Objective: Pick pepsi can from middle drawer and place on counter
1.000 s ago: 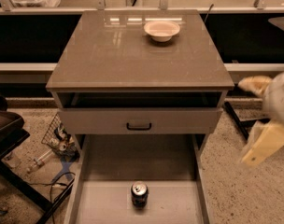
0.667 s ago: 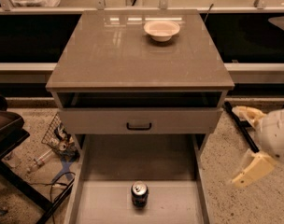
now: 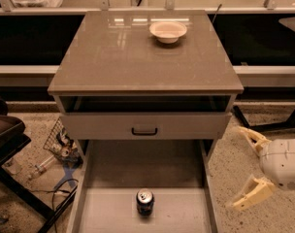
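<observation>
The pepsi can (image 3: 145,201), dark blue with a silver top, stands upright near the front middle of the pulled-out middle drawer (image 3: 108,212). The drawer's pale flat bottom is otherwise bare. The counter (image 3: 138,57) is the glossy grey-brown top of the cabinet above it. My gripper (image 3: 236,168), pale cream, hangs to the right of the drawer, outside its side wall and well apart from the can. Its two fingers (image 3: 250,195) are spread open and empty, pointing left.
A pale round bowl (image 3: 168,31) sits at the back right of the counter. The upper drawer front with a black handle (image 3: 144,130) is slightly open. A wire basket with clutter (image 3: 62,144), cables and a dark stand (image 3: 7,144) lie on the floor at left.
My gripper has moved downward on the right side, from counter-edge height to beside the open middle drawer. The can, drawer and bowl have not moved.
</observation>
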